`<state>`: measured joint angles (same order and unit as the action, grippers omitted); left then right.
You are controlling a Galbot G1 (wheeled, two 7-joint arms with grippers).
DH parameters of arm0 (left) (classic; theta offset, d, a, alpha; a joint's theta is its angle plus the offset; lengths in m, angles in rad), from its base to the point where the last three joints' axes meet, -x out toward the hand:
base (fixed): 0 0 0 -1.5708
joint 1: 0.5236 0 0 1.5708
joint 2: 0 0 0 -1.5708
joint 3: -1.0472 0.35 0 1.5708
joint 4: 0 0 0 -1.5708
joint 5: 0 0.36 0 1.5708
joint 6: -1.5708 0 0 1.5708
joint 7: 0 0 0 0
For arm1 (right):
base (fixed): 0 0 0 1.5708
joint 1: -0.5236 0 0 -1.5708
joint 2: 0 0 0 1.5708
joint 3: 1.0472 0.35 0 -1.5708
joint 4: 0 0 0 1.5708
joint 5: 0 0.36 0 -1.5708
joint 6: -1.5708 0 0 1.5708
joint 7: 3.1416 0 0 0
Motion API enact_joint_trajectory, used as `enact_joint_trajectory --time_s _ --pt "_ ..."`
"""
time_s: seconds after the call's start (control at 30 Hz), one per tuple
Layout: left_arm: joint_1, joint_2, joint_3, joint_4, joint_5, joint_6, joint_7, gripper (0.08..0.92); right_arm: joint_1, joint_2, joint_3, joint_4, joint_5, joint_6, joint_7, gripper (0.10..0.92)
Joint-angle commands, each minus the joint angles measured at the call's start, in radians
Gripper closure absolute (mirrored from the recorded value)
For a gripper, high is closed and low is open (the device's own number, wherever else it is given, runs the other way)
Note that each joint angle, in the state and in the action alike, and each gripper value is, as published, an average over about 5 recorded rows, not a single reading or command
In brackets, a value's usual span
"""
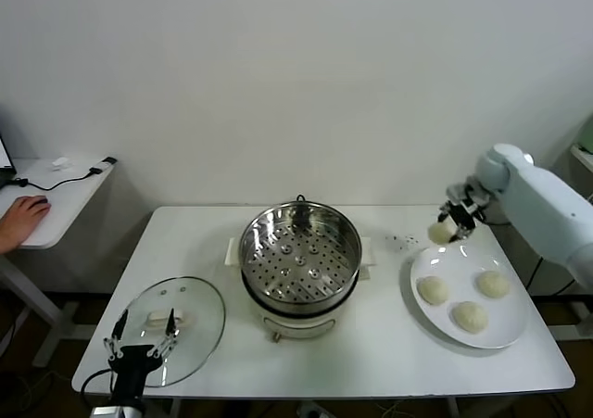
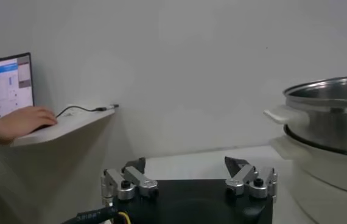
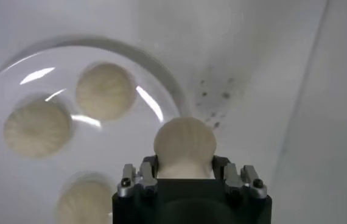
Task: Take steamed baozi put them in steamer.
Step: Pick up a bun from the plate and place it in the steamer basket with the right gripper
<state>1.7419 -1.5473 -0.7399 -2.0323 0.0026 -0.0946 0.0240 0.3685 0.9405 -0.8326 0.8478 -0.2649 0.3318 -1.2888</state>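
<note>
Above the plate point(image 1: 515, 336), a baozi point(image 1: 441, 233) in the right gripper point(image 1: 456, 220).

Three pleated cream baozi point(image 1: 471, 317) lie apart on the plate point(image 1: 514, 339); a fourth point(image 1: 441, 233) is lifted above its rim. The steel steamer point(image 1: 299, 257) stands mid-bench, its perforated tray bare.

- My right arm point(image 1: 547, 205): smooth white rounded shell.
- My right gripper point(image 3: 184, 173): black body, silver screwed finger mounts.
- My left gripper point(image 2: 189, 182): black body, silver fingers, dark tips.
</note>
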Motion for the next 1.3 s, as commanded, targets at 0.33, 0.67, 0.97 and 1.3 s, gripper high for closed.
enact_joint_trajectory --time_s 0.33,0.67,0.97,1.3 --pt "0.034 -0.001 -0.002 -0.028 0.014 0.004 0.041 0.177 0.303 0.312 -0.235 0.338 0.003 0.266 0.001 0.434" --pt "0.026 0.000 -0.005 -0.037 0.029 0.023 0.045 0.177 0.096 0.394 -0.229 0.343 -0.166 0.309 0.028 0.431" --pt "0.043 -0.003 -0.013 -0.032 0.015 0.019 0.043 0.177 -0.053 0.442 -0.186 0.218 -0.338 0.347 0.054 0.431" --pt "0.038 -0.007 -0.017 -0.017 0.009 0.025 0.037 0.177 -0.116 0.465 -0.152 0.120 -0.410 0.358 0.071 0.432"
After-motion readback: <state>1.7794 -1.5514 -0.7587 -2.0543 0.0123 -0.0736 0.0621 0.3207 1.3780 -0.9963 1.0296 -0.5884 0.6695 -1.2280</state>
